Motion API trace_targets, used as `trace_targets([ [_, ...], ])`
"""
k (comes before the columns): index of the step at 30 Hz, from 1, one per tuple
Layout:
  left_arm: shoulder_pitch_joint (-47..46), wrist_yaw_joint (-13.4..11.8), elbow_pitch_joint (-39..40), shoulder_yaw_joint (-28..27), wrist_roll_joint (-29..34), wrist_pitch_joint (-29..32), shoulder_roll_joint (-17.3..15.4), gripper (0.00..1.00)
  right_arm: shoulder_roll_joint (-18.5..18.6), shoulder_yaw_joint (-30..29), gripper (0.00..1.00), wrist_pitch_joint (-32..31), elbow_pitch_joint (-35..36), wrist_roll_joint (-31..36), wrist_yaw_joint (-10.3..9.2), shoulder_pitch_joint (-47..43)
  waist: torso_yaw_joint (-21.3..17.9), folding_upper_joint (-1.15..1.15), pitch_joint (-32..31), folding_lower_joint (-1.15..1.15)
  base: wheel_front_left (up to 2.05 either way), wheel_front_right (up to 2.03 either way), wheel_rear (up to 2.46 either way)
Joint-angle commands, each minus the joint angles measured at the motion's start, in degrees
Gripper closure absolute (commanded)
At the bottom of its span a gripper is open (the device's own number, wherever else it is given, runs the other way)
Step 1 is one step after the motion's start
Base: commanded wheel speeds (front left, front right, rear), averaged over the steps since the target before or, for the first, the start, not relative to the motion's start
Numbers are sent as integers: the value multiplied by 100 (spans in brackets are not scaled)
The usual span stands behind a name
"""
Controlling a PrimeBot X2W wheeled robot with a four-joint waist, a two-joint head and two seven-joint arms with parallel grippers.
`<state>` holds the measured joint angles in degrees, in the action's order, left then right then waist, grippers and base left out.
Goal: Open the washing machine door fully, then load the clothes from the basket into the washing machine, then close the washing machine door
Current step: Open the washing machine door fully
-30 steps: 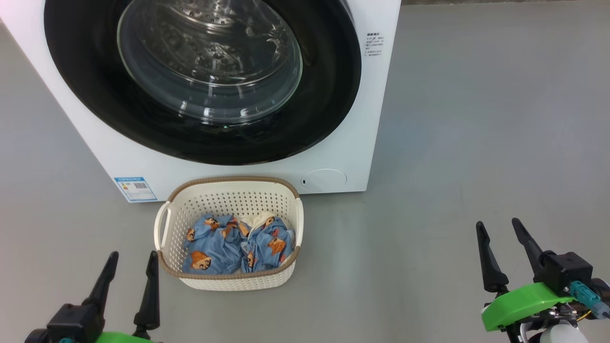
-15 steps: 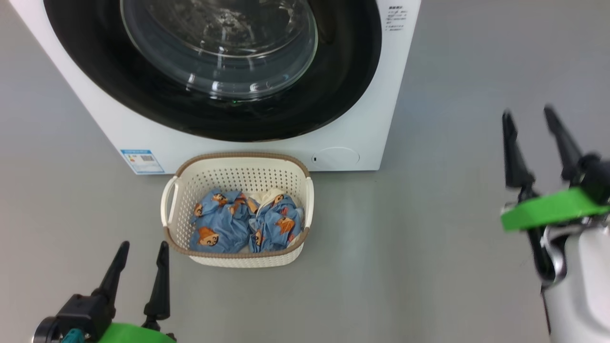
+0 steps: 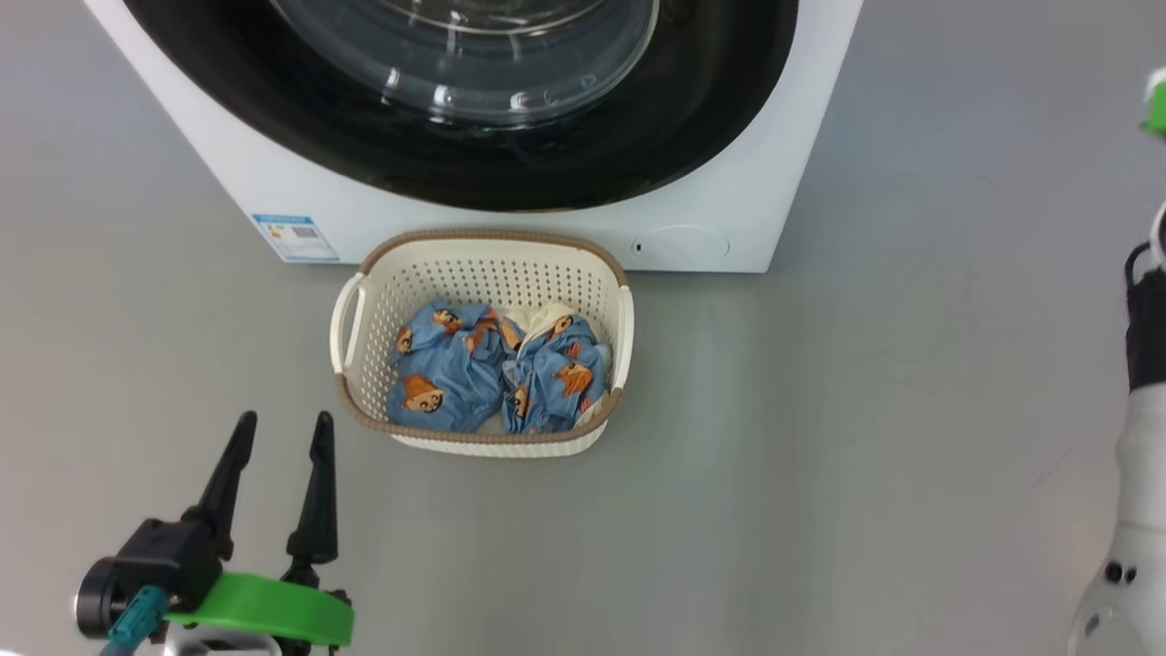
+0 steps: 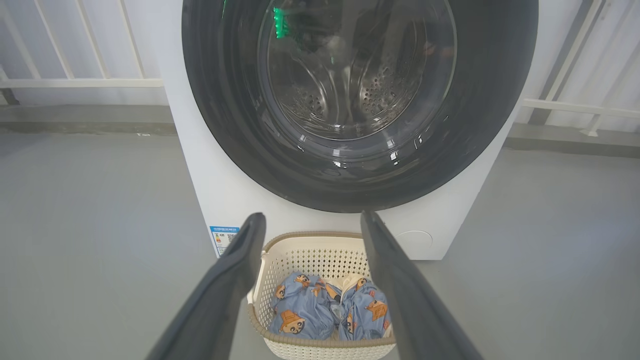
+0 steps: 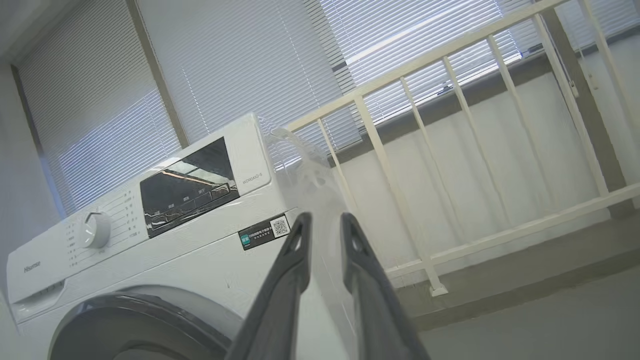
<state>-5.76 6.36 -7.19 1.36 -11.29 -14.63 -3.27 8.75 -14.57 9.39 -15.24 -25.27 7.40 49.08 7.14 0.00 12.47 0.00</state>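
The white washer (image 3: 756, 182) stands on the grey floor (image 3: 865, 410) with its black-rimmed door (image 3: 692, 91) shut against the front. The basket (image 3: 492, 237) sits on the floor just before it, below the door, with the blue clothes (image 3: 455, 374) bundled inside. The left gripper (image 3: 285, 419) hangs low near the basket's front left corner, apart from it, fingers spread wide and empty, while the right gripper (image 5: 325, 218) points up past the washer's upper right corner, its fingers near each other with a slim gap, gripping nothing.
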Motion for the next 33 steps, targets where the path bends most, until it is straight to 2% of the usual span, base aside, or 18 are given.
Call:
trace_targets([
  [1, -235, 15, 111, -155, 57, -37, -66, 0, -81, -55, 100, -91, -1, -264, 9, 292, 112, 0, 159, 0, 0, 0, 0],
  [6, -402, 43, 76, -70, 68, -37, -30, 0, -272, -872, 100, -449, -756, -1233, 9, 1035, 215, 0, 370, 0, 0, 0, 0],
  [12, -640, 74, 5, 104, 35, -37, 9, 0, -375, -1694, 100, -1271, -1967, -1800, 9, 1958, 410, 0, 663, 0, 0, 0, 0],
  [22, -902, 95, -67, 329, -74, -37, 35, 0, -445, -2031, 100, -2407, -2971, -1752, 9, 2894, 677, 0, 1044, 0, 0, 0, 0],
  [33, -1050, 63, -57, 512, -328, -37, 38, 0, -484, -2077, 100, -3243, -3296, -1307, 9, 3360, 888, 0, 1295, 0, 0, 0, 0],
])
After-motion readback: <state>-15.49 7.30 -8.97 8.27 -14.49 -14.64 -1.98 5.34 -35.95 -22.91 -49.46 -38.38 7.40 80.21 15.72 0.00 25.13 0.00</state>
